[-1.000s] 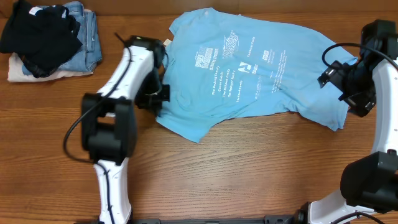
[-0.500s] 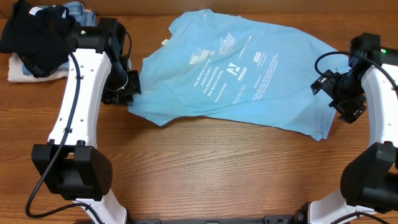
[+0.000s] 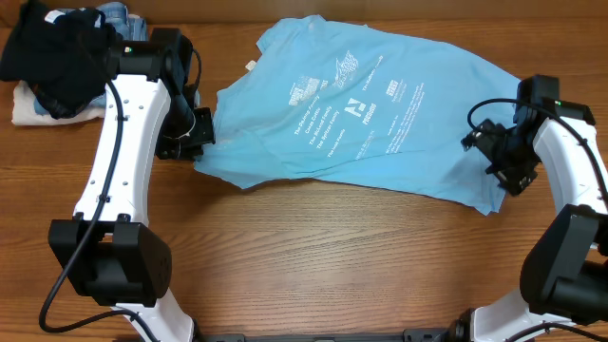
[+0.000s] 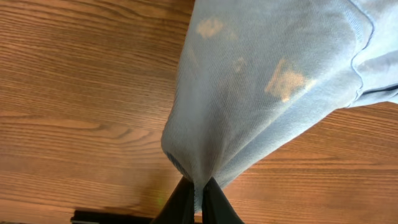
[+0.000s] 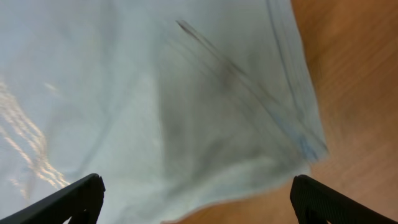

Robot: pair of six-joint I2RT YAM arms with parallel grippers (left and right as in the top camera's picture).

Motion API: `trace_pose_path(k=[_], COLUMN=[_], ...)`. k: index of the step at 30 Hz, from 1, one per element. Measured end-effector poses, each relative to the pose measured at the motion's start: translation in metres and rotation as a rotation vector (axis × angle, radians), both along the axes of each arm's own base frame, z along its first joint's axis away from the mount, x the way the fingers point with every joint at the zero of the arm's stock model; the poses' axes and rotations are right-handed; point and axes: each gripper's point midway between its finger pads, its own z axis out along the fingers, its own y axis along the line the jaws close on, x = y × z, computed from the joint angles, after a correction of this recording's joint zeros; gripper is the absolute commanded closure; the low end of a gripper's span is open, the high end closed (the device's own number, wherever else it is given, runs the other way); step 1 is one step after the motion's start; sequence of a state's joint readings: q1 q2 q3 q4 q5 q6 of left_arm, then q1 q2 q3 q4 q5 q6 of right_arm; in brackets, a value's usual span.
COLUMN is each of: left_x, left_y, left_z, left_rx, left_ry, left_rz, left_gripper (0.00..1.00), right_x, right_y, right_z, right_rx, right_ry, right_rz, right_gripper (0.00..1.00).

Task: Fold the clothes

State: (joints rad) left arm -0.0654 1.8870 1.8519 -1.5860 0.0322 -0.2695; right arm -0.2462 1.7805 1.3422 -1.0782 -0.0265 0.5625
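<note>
The clothes, a sky-blue T-shirt (image 3: 370, 104) with white print facing up, lie spread across the far middle of the table. My left gripper (image 3: 197, 133) is shut on the shirt's left edge; in the left wrist view the cloth (image 4: 261, 93) bunches into a pinch between the black fingers (image 4: 180, 205). My right gripper (image 3: 494, 161) hovers over the shirt's right end with its jaws wide open. In the right wrist view the blue fabric (image 5: 155, 93) and its hemmed edge (image 5: 298, 118) lie below the spread fingertips (image 5: 81, 196), nothing held.
A pile of other garments, black cloth (image 3: 57, 47) over blue denim (image 3: 119, 14), sits at the far left corner. Bare wooden tabletop (image 3: 332, 256) stretches along the near side.
The left gripper pulled the shirt's left edge leftward a second ago and has since held still. The right gripper has moved in over the shirt's right end.
</note>
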Motion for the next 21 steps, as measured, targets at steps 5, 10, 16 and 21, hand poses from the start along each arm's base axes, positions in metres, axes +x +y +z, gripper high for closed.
trace_pose_path(k=[5,10,16,21], left_x=[0.001,0.001,0.002,0.002], left_y=[0.0,0.0,0.0,0.0], left_z=[0.0,0.0,0.0,0.0], left_rx=[0.0,0.0,-0.001,-0.001], left_ry=[-0.004,-0.004,-0.008,-0.008], left_rz=[0.0,0.0,0.0,0.0], left_gripper=[0.91,0.91,0.9,0.89], right_x=[0.04,0.063,0.078,0.086], right_y=[-0.009,-0.013,-0.016,-0.018], right_z=[0.007,0.013,0.004,-0.01], right_rx=[-0.048,-0.095,-0.127,-0.132], right_ry=[-0.166,-0.26,-0.29,-0.289], right_rz=[0.071,0.192,0.27,0.291], right_gripper=[0.0,0.0,0.0,0.01])
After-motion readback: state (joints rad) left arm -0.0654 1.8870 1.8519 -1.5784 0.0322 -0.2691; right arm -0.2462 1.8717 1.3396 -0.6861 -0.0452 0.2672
